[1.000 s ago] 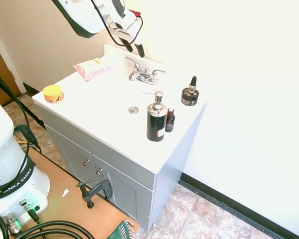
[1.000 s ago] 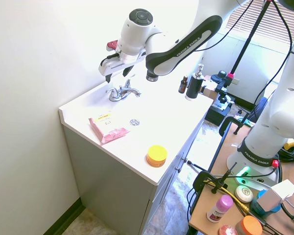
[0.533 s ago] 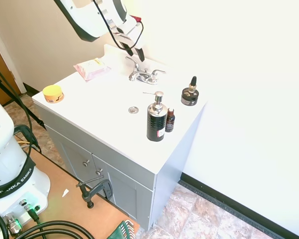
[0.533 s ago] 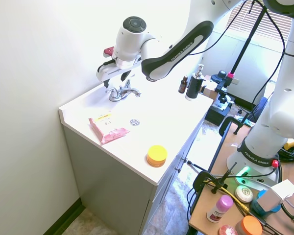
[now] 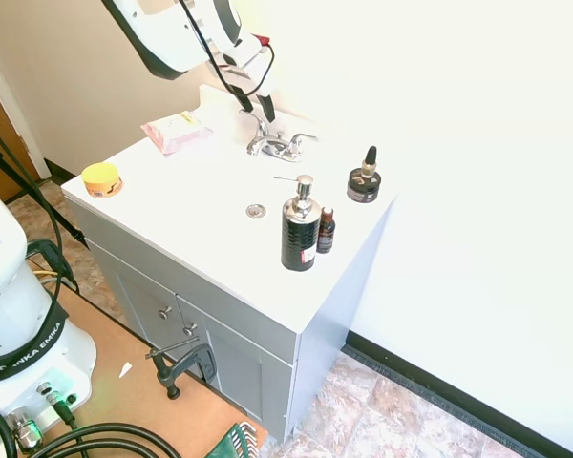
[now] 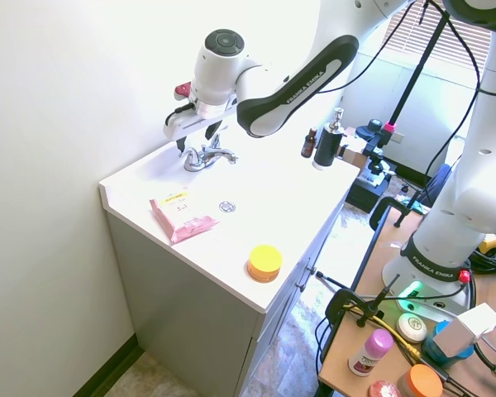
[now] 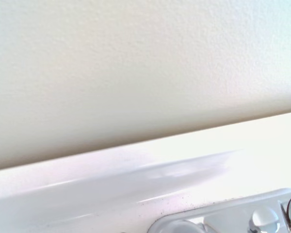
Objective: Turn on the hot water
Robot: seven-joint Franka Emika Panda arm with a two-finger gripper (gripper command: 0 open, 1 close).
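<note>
A Franka arm's gripper (image 5: 255,103) hangs just above the tap (image 5: 279,146) at the back of a white vanity top (image 5: 191,181), its jaws spread either side of the hot lever (image 5: 252,118). That lever is the left-hand one, nearest the pink pack (image 5: 177,132) and close to the wall.

The lever's long axis appears to run roughly along the wall. It points away from the spout and the right lever (image 5: 304,139), with its tip angled upward. The other exterior view shows the same layout, the fingers (image 6: 182,141) straddling the lever (image 6: 188,152). The wrist view shows only the wall, the back ledge and the edge of the tap's base (image 7: 233,213).

The risks look plain. The chrome is slick and slim, so a finger could slide off the lever instead of swinging it. A descent slightly off line could strike the tap body or scrape the wall, which is close. A push the wrong way would leave the water off.
</note>
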